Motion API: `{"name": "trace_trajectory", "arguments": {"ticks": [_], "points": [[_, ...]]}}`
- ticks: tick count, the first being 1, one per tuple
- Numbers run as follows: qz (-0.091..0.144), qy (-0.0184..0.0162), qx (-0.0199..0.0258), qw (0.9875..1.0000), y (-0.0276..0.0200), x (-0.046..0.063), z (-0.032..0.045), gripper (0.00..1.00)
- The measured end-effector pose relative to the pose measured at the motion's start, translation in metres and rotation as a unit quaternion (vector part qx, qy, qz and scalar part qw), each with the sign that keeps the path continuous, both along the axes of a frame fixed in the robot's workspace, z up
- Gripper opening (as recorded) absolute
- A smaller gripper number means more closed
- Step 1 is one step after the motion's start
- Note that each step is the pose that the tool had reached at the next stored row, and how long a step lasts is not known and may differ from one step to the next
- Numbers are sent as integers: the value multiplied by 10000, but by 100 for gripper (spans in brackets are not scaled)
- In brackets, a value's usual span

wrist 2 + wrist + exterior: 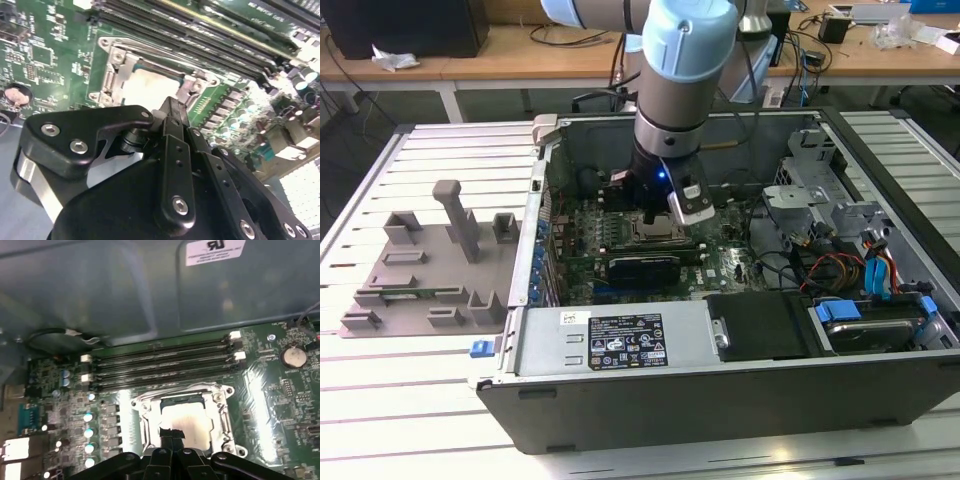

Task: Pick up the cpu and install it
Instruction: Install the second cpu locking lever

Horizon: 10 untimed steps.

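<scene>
The cpu point(190, 421), a flat square chip with a shiny silver-grey top, lies flat inside the metal-framed socket point(223, 410) on the green motherboard. In the second wrist view the cpu point(145, 87) shows pale within the socket frame point(107, 75). My gripper point(171, 434) hangs just over the chip's near edge, its black fingers together with nothing seen between them. In the exterior view the gripper point(657, 216) reaches down into the open computer case, right above the socket and the cpu point(658, 234).
Memory slots point(160, 365) run beside the socket, and a coin battery point(293, 356) sits further off. The case walls point(720, 130), a power supply point(610, 340) and cables point(830, 270) surround the board. A grey fixture tray point(430, 270) lies on the table at the exterior view's left.
</scene>
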<state>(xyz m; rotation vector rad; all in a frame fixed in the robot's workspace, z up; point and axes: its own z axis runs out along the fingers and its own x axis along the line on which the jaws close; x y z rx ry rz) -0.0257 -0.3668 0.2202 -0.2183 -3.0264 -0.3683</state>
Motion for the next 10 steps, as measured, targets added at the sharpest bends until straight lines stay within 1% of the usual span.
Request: {"name": "trace_trajectory", "arguments": {"ticks": [1,3,4,5,7,8,10], "points": [[0,0,-33,10000,23,25,0,11],[-1,1,-101,9999,52,78,0,11],[-1,3,-145,9999,69,131,0,11],[0,9,-179,9998,79,161,2,11],[-1,9,-180,9998,79,161,18,11],[0,3,-181,9998,79,162,63,11],[1,-1,-181,9998,79,162,69,11]]}}
